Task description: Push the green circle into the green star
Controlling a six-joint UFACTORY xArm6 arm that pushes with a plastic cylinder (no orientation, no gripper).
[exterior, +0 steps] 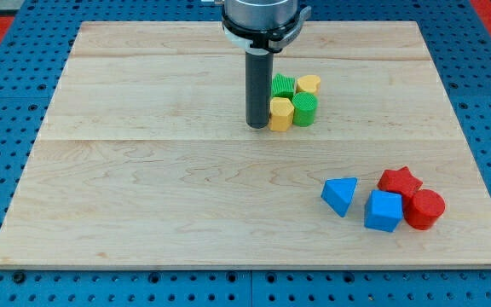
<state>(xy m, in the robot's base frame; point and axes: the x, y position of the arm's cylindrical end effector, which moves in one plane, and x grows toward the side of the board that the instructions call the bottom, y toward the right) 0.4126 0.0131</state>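
The green circle (pixel 305 109) stands in a tight cluster right of the board's top centre. The green star (pixel 283 84) is just up and left of it, touching it. A yellow hexagon (pixel 280 113) sits left of the green circle and a yellow heart (pixel 309 84) sits above it. My tip (pixel 257 126) rests on the board at the left side of the yellow hexagon, touching or almost touching it. The yellow hexagon lies between my tip and the green circle.
A second group lies at the view's lower right: a blue triangle (pixel 341 195), a blue cube (pixel 383 211), a red star (pixel 400 182) and a red circle (pixel 424 209). The wooden board (pixel 143 170) lies on a blue pegboard.
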